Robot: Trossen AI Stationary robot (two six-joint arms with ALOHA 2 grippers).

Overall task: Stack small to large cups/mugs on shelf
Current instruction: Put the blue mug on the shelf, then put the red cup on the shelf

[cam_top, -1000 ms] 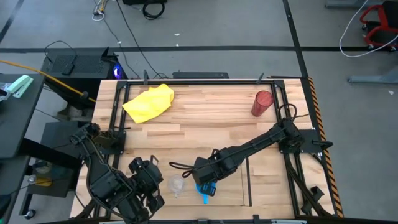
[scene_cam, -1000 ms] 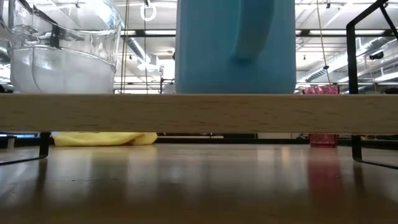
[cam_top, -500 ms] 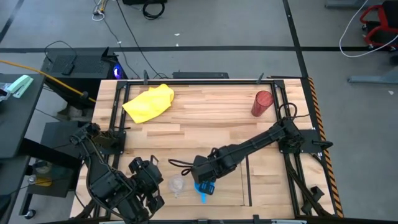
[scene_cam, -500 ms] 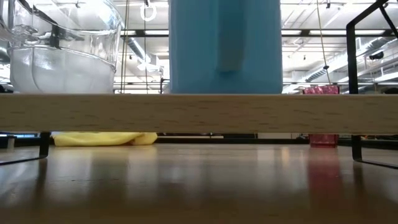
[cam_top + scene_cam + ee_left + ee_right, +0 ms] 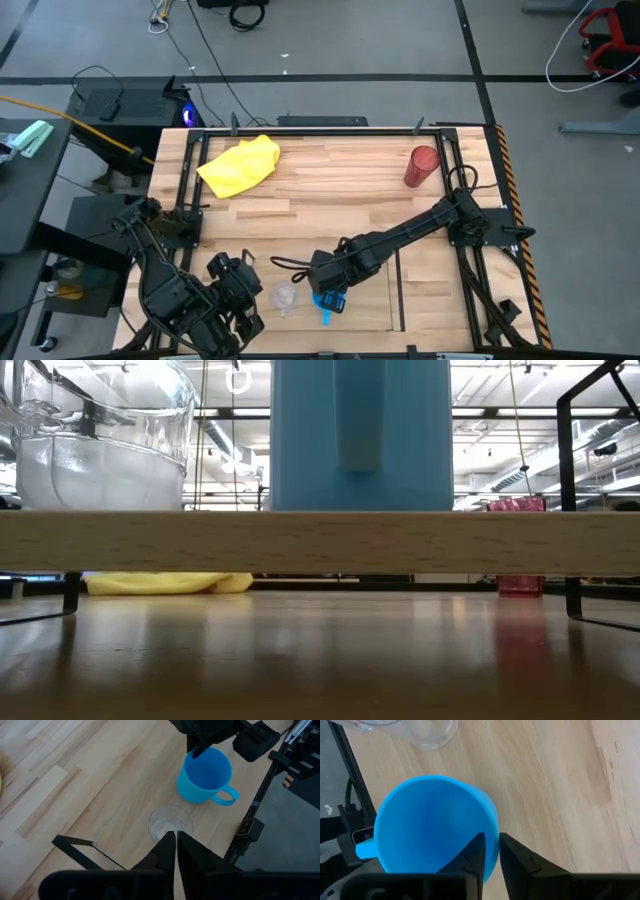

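Note:
The bright blue mug (image 5: 328, 300) stands upright on the shelf's wood plank (image 5: 320, 542), its handle (image 5: 358, 420) toward the table's near edge. My right gripper (image 5: 322, 280) is part open around its rim. The tiny clear cup (image 5: 285, 296) stands on the plank to the mug's left and also shows in the low view (image 5: 100, 440). My left gripper (image 5: 176, 836) is shut and empty, just left of the clear cup. The dark red tumbler (image 5: 421, 166) stands on the table at the far right. My right gripper has just let go of the blue mug's rim (image 5: 492, 837) on the side away from the handle, one finger (image 5: 475, 851) inside the mug and one (image 5: 515, 852) outside. The fingers slant down from the far right. The mug stays upright on the plank.
A yellow cloth (image 5: 240, 165) lies at the far left of the table. The shelf's thin dark metal uprights (image 5: 565, 490) and rails (image 5: 85, 845) stand around the plank. Black frame rails (image 5: 190, 190) run along the table's sides.
My right gripper has shifted slightly toward the table's left with the blue mug. The mug has turned about upright on the plank, so its handle has swung from the right round to face the near edge.

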